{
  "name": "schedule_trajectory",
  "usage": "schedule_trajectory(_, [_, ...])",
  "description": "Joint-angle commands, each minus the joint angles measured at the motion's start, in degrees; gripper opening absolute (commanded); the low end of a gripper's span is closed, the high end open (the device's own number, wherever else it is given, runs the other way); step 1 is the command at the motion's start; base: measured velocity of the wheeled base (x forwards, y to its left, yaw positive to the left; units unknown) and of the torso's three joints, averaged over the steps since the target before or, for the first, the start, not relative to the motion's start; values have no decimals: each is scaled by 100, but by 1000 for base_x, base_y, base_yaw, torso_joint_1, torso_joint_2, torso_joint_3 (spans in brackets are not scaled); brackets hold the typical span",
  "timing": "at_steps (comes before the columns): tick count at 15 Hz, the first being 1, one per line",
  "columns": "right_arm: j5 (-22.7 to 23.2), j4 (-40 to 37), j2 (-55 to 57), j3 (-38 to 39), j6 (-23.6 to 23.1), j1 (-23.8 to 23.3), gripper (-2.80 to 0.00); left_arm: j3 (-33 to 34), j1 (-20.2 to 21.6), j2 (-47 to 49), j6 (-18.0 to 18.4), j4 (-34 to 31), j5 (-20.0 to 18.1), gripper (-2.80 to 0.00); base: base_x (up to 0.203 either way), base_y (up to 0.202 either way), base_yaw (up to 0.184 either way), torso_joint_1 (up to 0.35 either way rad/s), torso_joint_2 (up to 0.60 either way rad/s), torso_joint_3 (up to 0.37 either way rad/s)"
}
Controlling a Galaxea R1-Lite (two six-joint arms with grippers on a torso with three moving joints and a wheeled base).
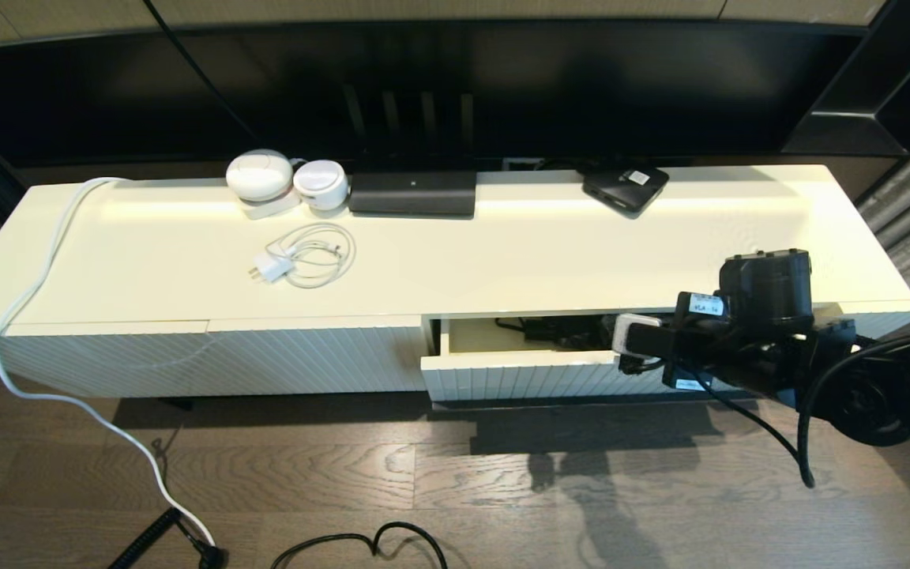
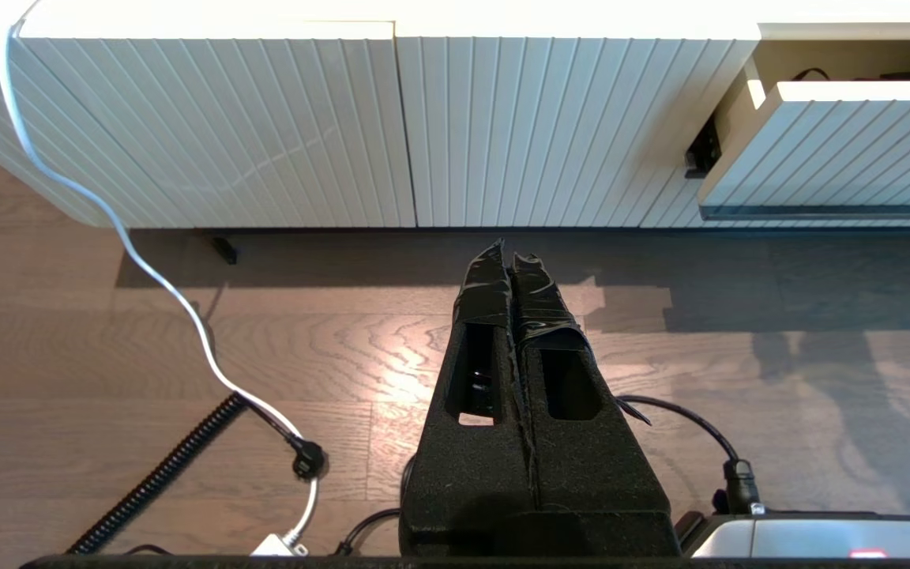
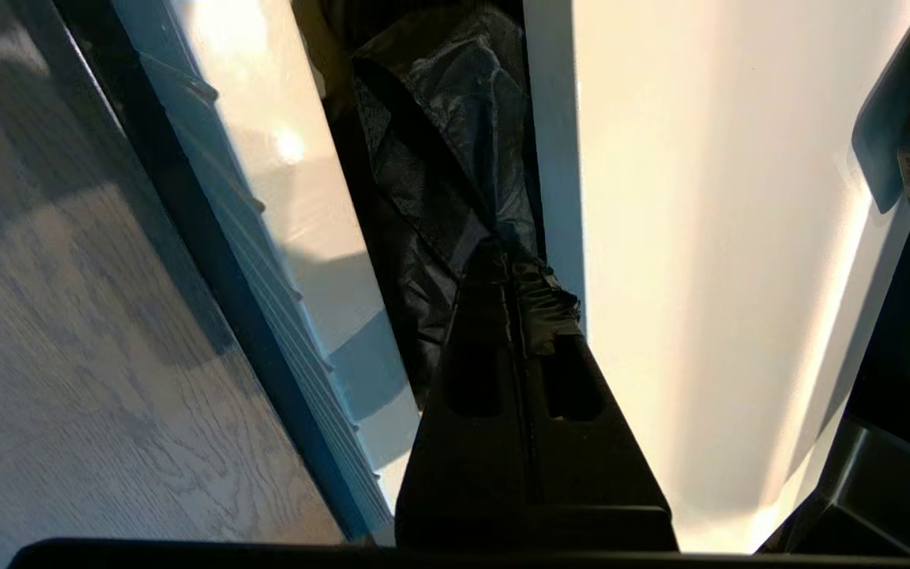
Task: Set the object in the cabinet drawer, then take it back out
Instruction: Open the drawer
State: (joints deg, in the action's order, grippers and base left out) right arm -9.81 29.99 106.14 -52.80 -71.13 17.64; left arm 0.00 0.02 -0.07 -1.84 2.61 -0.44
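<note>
The cream ribbed cabinet drawer (image 1: 518,375) stands pulled out a short way at the cabinet's right half. The black folding umbrella (image 3: 439,118) lies inside it, and its dark bulk (image 1: 558,330) shows through the gap. My right gripper (image 3: 512,257) reaches over the drawer's front edge (image 3: 265,158) with its fingers pressed together. Its tips rest against the umbrella's fabric; whether any fabric is pinched does not show. My left gripper (image 2: 510,249) hangs shut and empty over the wooden floor in front of the cabinet, outside the head view.
On the cabinet top (image 1: 502,261) sit two white round devices (image 1: 259,175), a coiled white charger (image 1: 309,257), a long black device (image 1: 412,194) and a flat black box (image 1: 625,188). A white cable (image 1: 44,276) runs down to the floor, where black cords (image 1: 360,545) lie.
</note>
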Motion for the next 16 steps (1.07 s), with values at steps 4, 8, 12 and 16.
schedule_trajectory(4, [-56,16,243,-197,-40,3,-280,0,4,7,0,-6,0,-280,0,0,0,0,0,0])
schedule_trajectory(8, [-56,25,390,-257,-32,3,-280,0,-2,7,0,-6,0,-280,0,0,0,0,0,0])
schedule_trajectory(12, [-56,16,560,-514,-32,3,-280,0,4,7,0,-3,0,-280,0,0,0,0,0,0])
schedule_trajectory(16, [-47,163,667,-574,-88,-6,-280,0,6,7,0,1,0,-280,0,0,0,0,0,0])
